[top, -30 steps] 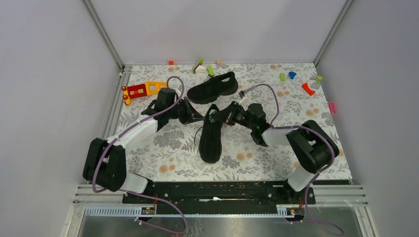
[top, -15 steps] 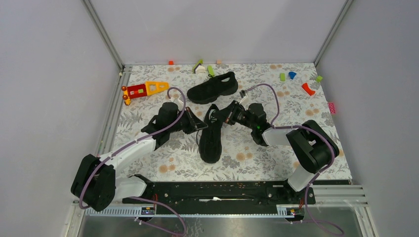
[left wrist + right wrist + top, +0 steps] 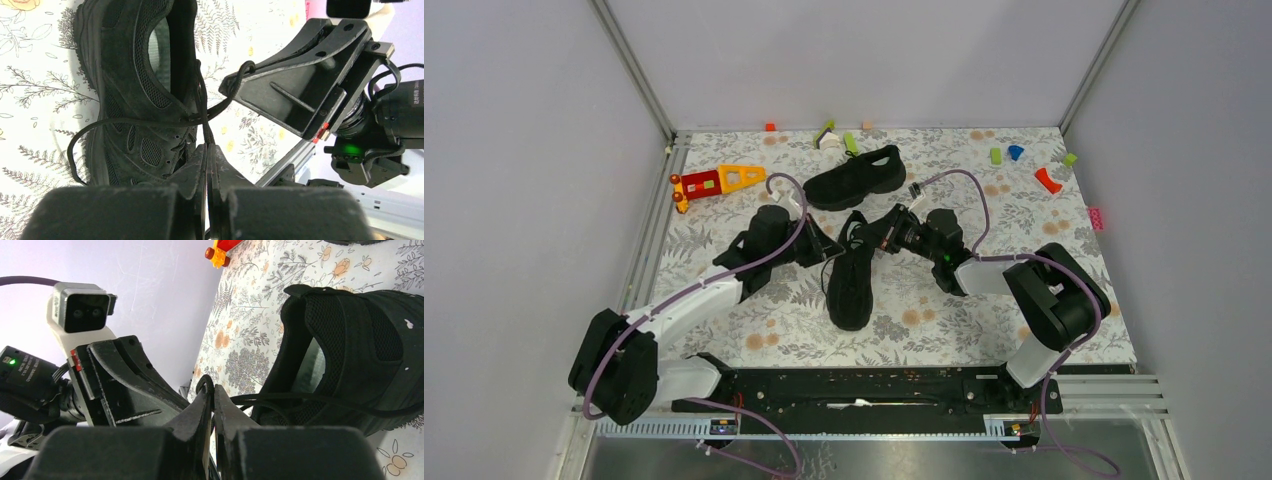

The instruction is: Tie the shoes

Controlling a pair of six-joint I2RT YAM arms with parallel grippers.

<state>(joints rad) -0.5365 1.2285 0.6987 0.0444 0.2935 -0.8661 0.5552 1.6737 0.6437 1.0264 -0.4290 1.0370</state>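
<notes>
While left gripper (image 3: 206,148) and right gripper (image 3: 210,388) pinch laces (image 3: 202,102), ends hidden

top view high over whole table (image 3: 944,325); wrist views close, opposite sides of one shoe (image 3: 851,280)

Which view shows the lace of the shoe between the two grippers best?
Left wrist: the lace shows as a slack loop beside the shoe, with strands running into the left gripper and to the right gripper. Right wrist shows two strands leading to the shoe. In top external it is too thin to follow.
</notes>
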